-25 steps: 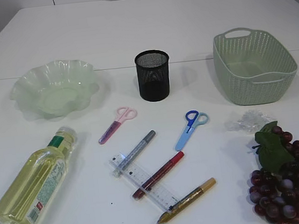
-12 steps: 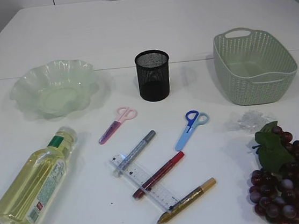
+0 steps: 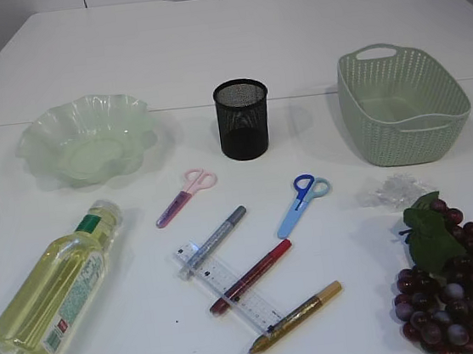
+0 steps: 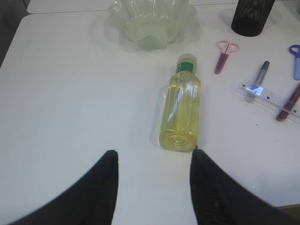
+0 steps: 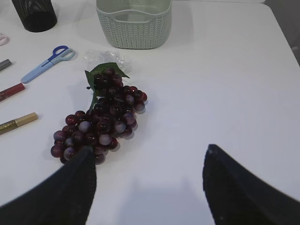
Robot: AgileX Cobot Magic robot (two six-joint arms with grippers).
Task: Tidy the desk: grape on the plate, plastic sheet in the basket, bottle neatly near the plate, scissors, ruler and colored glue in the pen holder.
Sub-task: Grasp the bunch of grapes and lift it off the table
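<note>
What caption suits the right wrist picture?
Open right gripper above the grape, with the basket beyond.

You get bright, even light from above in all three views; the white counter (image 3: 205, 52) reads clean with no blown-out patches. Shadows are soft and short: look beside the pen holder (image 3: 243, 118) and under the basket (image 3: 403, 105). The bottle (image 3: 54, 287) shows small glints on its clear body. The exterior view is sharp edge to edge. In both wrist views your jaws sit close to the lens as dark, soft-edged shapes, and the left wrist view is slightly hazy.
</note>
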